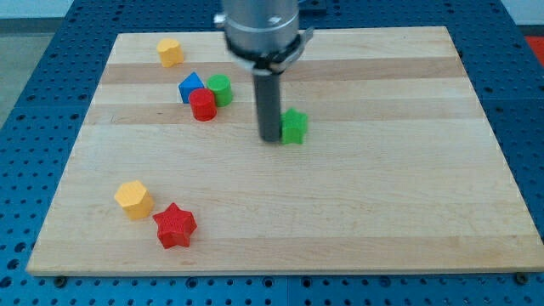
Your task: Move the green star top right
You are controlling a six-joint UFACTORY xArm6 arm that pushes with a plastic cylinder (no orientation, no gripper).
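Note:
The green star [296,126] lies near the middle of the wooden board [382,195], a little above centre. My tip [269,137] is at the star's left side, touching it or nearly so. The dark rod hides part of the star's left edge.
A blue block [190,86], a red cylinder [203,105] and a green cylinder [221,89] cluster at the upper left. A yellow block [170,52] sits near the top left corner. A yellow block [134,199] and a red star [175,225] lie at the lower left.

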